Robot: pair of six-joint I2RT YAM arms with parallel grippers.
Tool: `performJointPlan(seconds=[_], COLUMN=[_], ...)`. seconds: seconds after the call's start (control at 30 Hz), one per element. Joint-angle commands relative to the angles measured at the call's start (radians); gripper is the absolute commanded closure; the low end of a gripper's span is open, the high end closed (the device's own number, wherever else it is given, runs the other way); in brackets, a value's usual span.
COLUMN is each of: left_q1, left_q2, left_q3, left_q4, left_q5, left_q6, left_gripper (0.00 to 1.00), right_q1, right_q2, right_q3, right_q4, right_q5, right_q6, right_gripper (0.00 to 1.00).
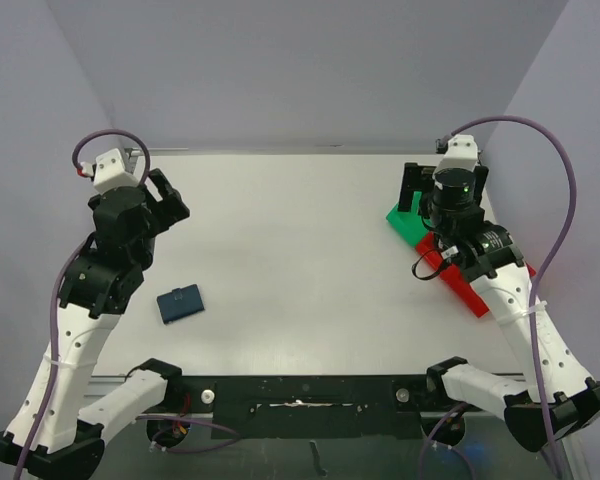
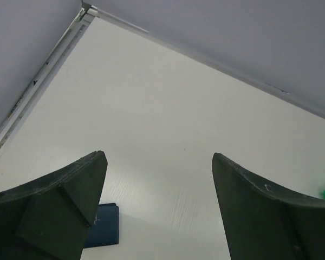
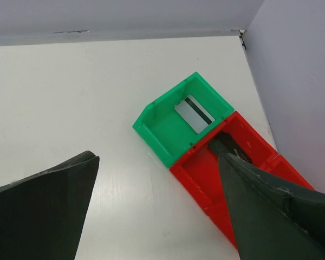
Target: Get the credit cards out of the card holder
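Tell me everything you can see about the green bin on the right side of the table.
The green bin is a small, open-topped rectangular tray with low walls, and it looks like glossy plastic. It sits flat on the white table near the far right corner, turned diagonally to the table edges. One side butts against a red bin. Inside, a silver-grey card with a dark stripe lies flat on its floor. Neither gripper touches it.

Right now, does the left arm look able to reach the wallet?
Probably yes. The wallet lies closed on bare table on that arm's side, nothing over or beside it. The left gripper is open and empty, but it points past the wallet, so it must draw back and come down.
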Motion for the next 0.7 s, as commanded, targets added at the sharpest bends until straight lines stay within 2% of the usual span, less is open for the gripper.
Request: performJointPlan(seconds=[0.0,0.17,0.37,0.53,0.67], left_q1=[0.036,0.097,0.224,0.32,0.375], left_q2=[-0.002,0.029,0.181,0.255,0.251], left_q3=[-0.051,-0.122,-0.116,-0.18,-0.267], left_q4=[0.102,0.128,0.07,0.147,0.204], left_q5=[0.009,0.105,0.287,0.435,0.493], left_q6=[0.017,0.036,0.052,0.054,0.056], left_gripper=[0.22,0.22,0.21,0.19,0.15], right_q1=[-0.081,-0.216,-0.383,-0.489,-0.544], right_q2=[-0.019,0.011,0.077,0.157,0.221], right_q3=[-0.034,-0.085,-0.126,-0.152,-0.17], right_q4=[0.005,-0.023,-0.037,-0.038,-0.033], right_q5=[-0.046,-0.106,-0.198,-0.255,-0.291], right_q6=[0.049,0.115,0.198,0.263,0.307], right_gripper=[0.02,0.02,0.02,0.02,0.02])
